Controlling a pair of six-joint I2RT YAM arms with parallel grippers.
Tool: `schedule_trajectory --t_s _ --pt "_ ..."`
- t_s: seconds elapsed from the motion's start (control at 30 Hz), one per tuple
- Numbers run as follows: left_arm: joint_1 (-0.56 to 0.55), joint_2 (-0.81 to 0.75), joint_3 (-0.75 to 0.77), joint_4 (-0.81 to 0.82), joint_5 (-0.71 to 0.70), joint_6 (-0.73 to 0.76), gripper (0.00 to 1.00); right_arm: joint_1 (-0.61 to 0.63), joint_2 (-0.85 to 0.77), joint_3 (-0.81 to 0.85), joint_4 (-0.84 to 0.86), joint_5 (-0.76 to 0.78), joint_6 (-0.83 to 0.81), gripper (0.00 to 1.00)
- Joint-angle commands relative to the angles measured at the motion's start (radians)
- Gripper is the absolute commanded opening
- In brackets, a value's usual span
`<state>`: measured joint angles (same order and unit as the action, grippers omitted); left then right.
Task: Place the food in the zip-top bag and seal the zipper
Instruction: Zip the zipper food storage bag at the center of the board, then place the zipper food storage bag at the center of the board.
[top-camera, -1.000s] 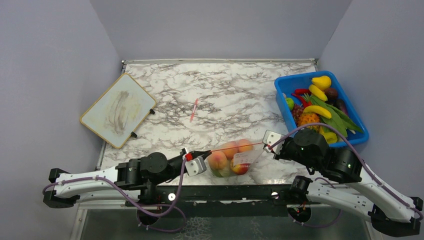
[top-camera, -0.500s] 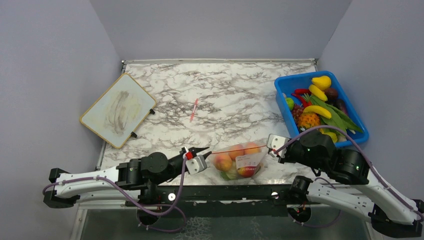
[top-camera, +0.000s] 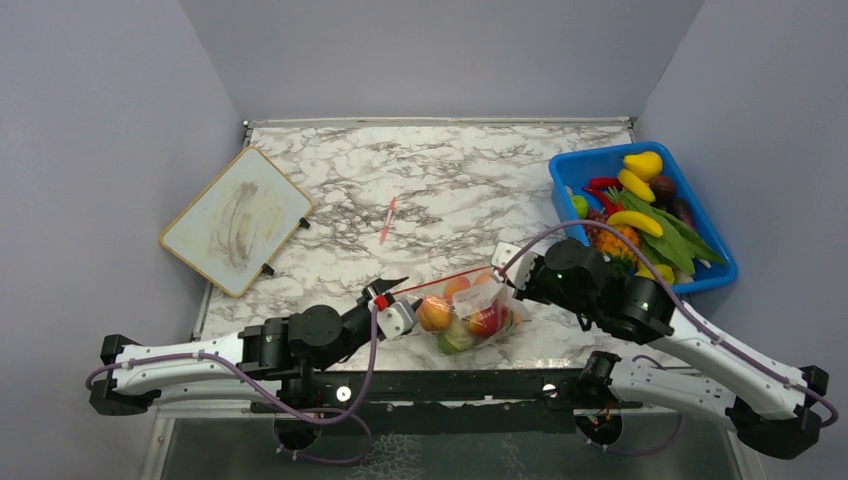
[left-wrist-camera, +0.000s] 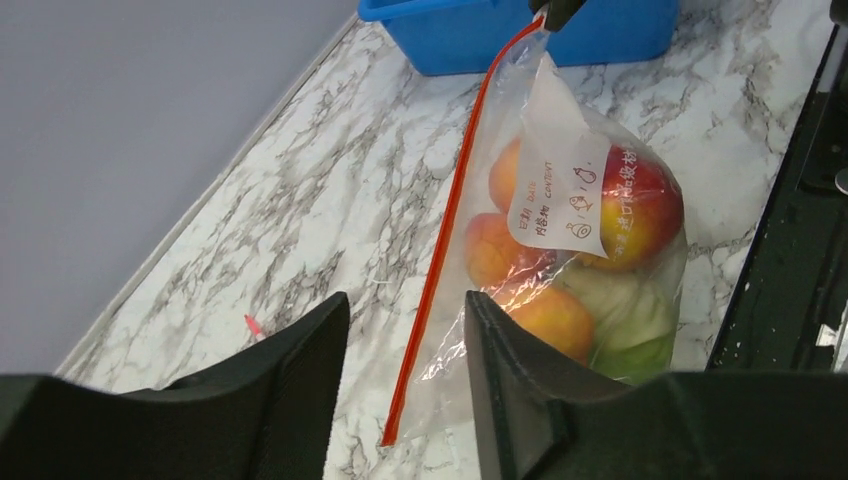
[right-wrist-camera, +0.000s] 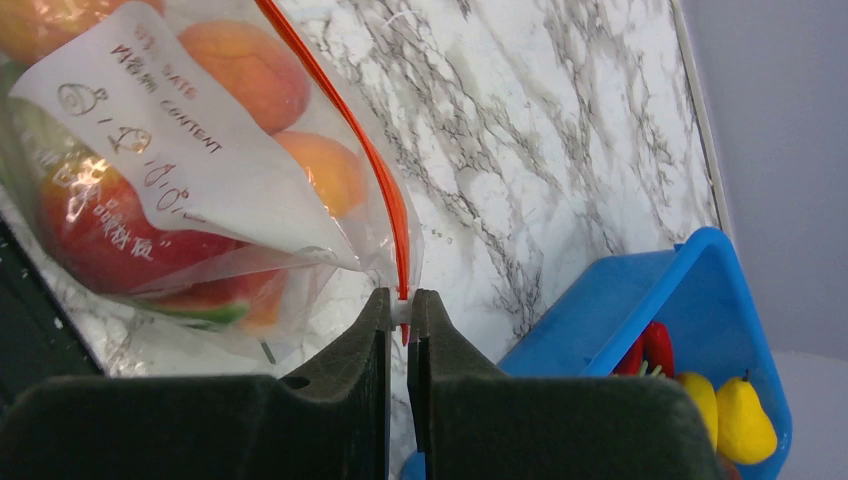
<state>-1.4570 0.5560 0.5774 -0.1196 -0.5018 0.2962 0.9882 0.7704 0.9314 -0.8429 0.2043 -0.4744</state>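
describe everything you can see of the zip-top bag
The zip-top bag is clear, thin, crinkly plastic with a white printed label and a red-orange zipper running straight along its mouth. Inside is the food: orange and red round fruits and something pale green. The right gripper is shut on one end of the zipper, holding that corner up. The other end lies between the open fingers of the left gripper. Its full belly seems to rest on the marble table.
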Motion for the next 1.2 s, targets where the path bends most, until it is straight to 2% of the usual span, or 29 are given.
schedule_trajectory --t_s 0.0,0.17,0.37,0.43,0.7,0.93,1.0,1.17 --pt "-0.003 -0.005 0.028 0.019 -0.089 -0.041 0.53 -0.002 0.106 -0.004 0.159 0.141 0.089 0.01" --pt "-0.003 0.022 0.037 0.001 -0.097 -0.043 0.70 -0.015 0.212 -0.023 0.296 0.205 0.082 0.01" --pt "-0.003 -0.003 0.014 0.014 -0.117 -0.084 0.84 -0.165 0.373 0.029 0.379 0.176 0.073 0.01" --pt "-0.003 -0.026 0.006 0.015 -0.114 -0.100 0.98 -0.222 0.415 0.050 0.392 0.160 0.068 0.01" --pt "-0.003 -0.087 -0.001 -0.023 -0.122 -0.122 0.99 -0.315 0.535 0.109 0.434 0.226 0.061 0.01" --pt "-0.002 -0.088 0.001 -0.041 -0.129 -0.131 0.99 -0.376 0.577 0.134 0.448 0.270 0.063 0.01" --pt "-0.003 -0.084 0.000 -0.038 -0.135 -0.141 0.99 -0.383 0.590 0.139 0.449 0.271 0.058 0.06" --pt "-0.002 -0.074 -0.004 -0.011 -0.166 -0.193 0.99 -0.384 0.602 0.180 0.384 0.246 0.116 0.44"
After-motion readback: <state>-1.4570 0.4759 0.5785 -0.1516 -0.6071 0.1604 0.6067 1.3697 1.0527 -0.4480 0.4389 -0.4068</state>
